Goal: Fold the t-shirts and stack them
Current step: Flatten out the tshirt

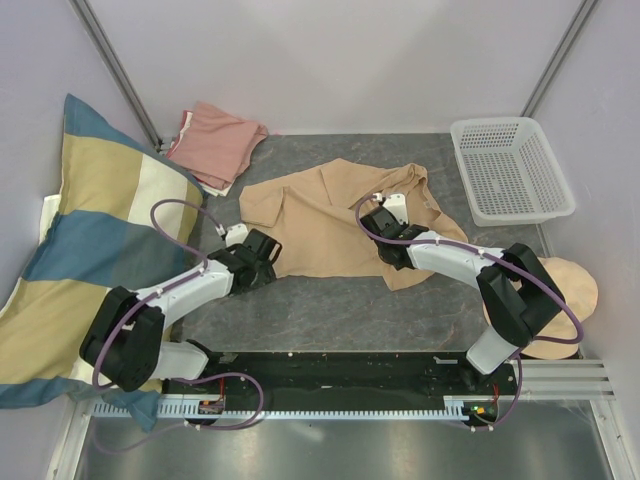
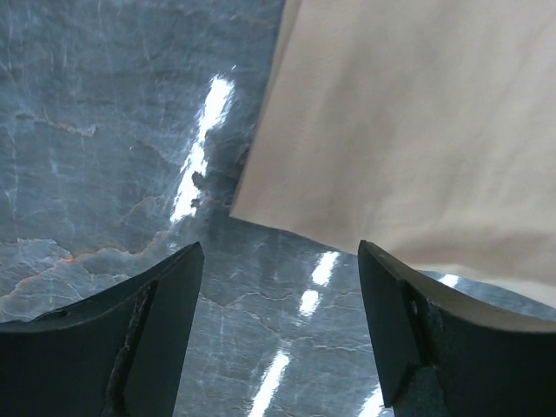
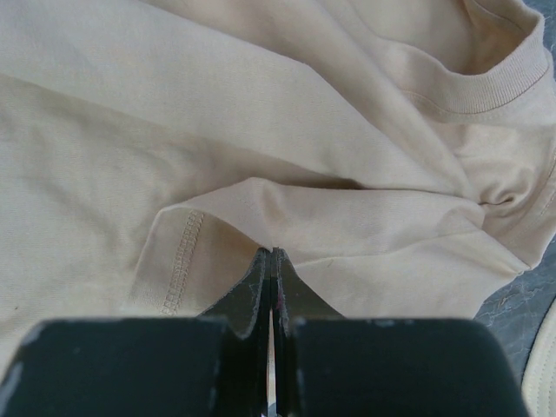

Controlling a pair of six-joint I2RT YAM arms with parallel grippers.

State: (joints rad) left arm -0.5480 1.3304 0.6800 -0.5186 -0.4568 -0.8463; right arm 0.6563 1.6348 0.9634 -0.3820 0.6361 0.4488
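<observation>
Right fingers: pressed tight together (image 3: 261,300), tips nosed into a soft fold of the tan t-shirt (image 3: 174,130), just beside a stitched hem (image 3: 182,261). Is any cloth nipped between them? Can't tell from here.
Left fingers: spread wide (image 2: 161,317), nothing between them, over bare bench (image 2: 104,130).
Tan t-shirt, from the left fingers: its corner lies just ahead of the gap between them, touching neither finger.
Tan t-shirt, from the right fingers: rumpled all around and under them, with the collar (image 3: 486,87) beyond and off to their right.
Pink t-shirt: (image 1: 215,145) well beyond the left fingers at the far left of the bench, lying folded flat.
Step in hand, as I read it: getting a hold on each side of the tan one for a fold.
Doing it well: slide the left fingers straight forward until that corner sits between them, then close low on the edge. The right fingers want a real edge, not a loose ridge. Lift both sides evenly so the crease runs straight.
Hard to make out: whether the left fingers touch the bench, and how many layers lie under the right fingers' fold. In the overhead view the right arm covers part of the shirt's near side.
</observation>
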